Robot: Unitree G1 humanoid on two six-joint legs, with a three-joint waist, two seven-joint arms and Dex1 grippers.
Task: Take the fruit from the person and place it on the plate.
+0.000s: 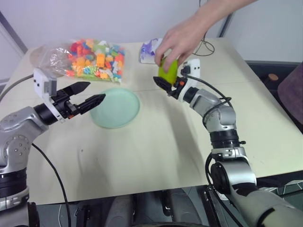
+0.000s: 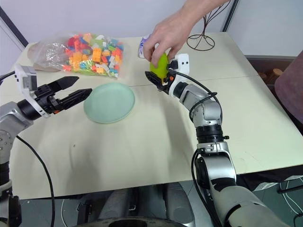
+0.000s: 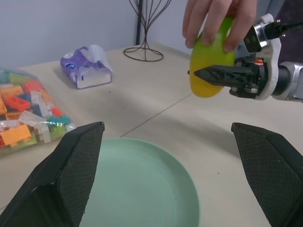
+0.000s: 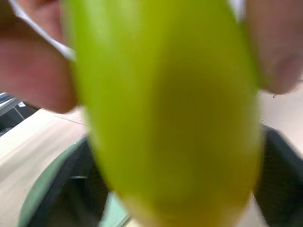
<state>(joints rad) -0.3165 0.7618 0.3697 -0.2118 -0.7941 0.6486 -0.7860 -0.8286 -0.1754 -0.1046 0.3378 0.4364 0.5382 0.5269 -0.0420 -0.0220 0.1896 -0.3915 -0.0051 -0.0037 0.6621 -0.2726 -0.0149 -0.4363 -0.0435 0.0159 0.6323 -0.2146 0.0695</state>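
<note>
Two claws work over a pale worktop (image 1: 156, 142), and the plate (image 1: 115, 108) serves as the landmark for everything on it. That round mint-green plate lies flat on the worktop and carries nothing.

Beyond the plate and off to its right, the person's hand (image 1: 182, 40) reaches in from the far side and holds the fruit (image 1: 168, 71) from above, fingers wrapped over its top. The yellow-green fruit hangs upright in the air, above the worktop and clear of the plate. The right claw (image 1: 165, 82) sits at the fruit's lower half, pointing roughly level and towards the plate side. Its black fingers (image 3: 222, 75) stand apart with the fruit between them; in the right wrist view the fruit fills the space between the two dark fingers. Whether the fingers actually press on the skin I cannot tell, so it reads as parted around the fruit while the hand grips it from above.

At the plate's left edge, the left claw (image 1: 87, 97) hovers well above the rim, pointing level across the plate. Its two fingers are spread wide and hold nothing.

Behind the plate, on its far left, lies a clear bag of colourful toy bricks (image 1: 92, 59). Further back, beyond the plate and close behind the hand, sits a small purple-and-white tissue pack (image 3: 85, 71), with a thin wire stand (image 2: 203, 40) farther right.
</note>
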